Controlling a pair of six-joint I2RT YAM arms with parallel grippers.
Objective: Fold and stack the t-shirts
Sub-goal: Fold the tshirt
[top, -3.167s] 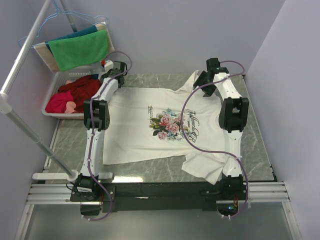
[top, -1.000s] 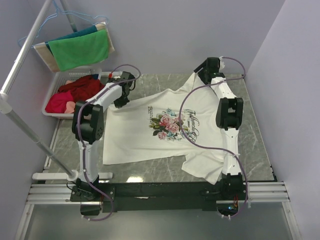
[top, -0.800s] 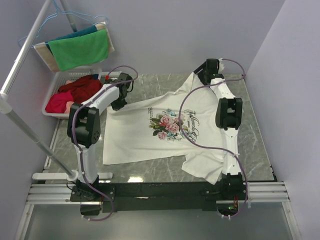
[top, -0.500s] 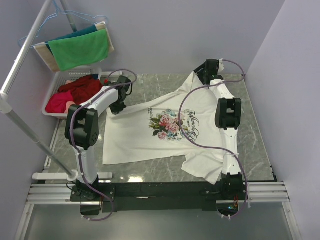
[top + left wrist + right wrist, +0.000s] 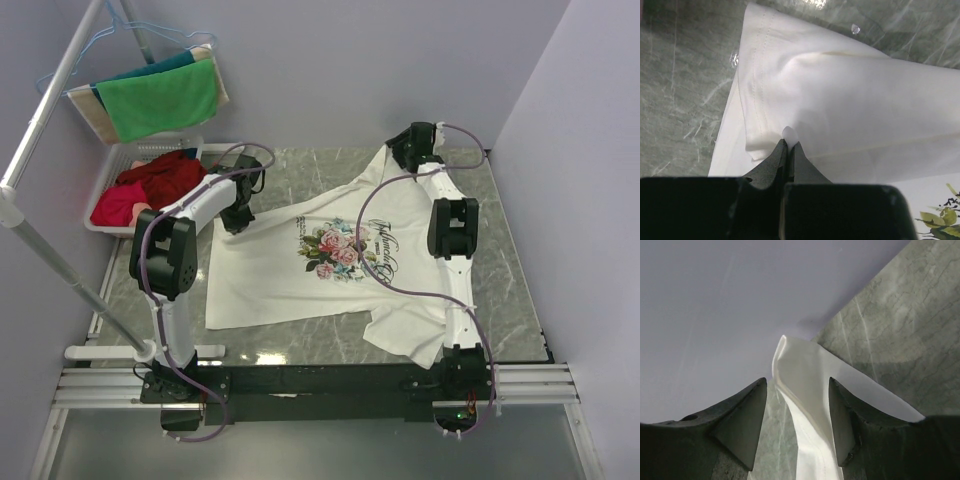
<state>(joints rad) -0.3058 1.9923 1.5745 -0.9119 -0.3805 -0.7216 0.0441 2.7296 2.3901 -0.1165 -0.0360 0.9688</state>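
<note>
Found the t-shirt [image 5: 300, 285] spread print-up over the middle of the table [image 5: 505, 250], long axis running from the left edge toward the right edge: hem to the left, neck and both sleeves to the right. Saw no second shirt and no folded pile on the table.

Found the left claw [image 5: 788, 144] clamped shut on a small pinch of cloth at the far corner of the hem [image 5: 754, 75], with that stitched edge doubled over a lower layer of the same shirt.

Found the right claw [image 5: 797, 382] close to the far edge, right of the middle, jaws standing apart on either side of the raised tip of the far sleeve [image 5: 800, 360]. Saw cloth between the fingers but no pinch on it.

Judged the coming move to turn on the shirt's far long side. Counted both claws along it, left at the hem end and right at the sleeve end, with the body of the shirt lying toward the near edge from each. Judged a firm grip on the sleeve necessary before any pull toward the near edge, and a skewed fold likely without it. Noted the other sleeve by the near right corner, nearer the right arm.
</note>
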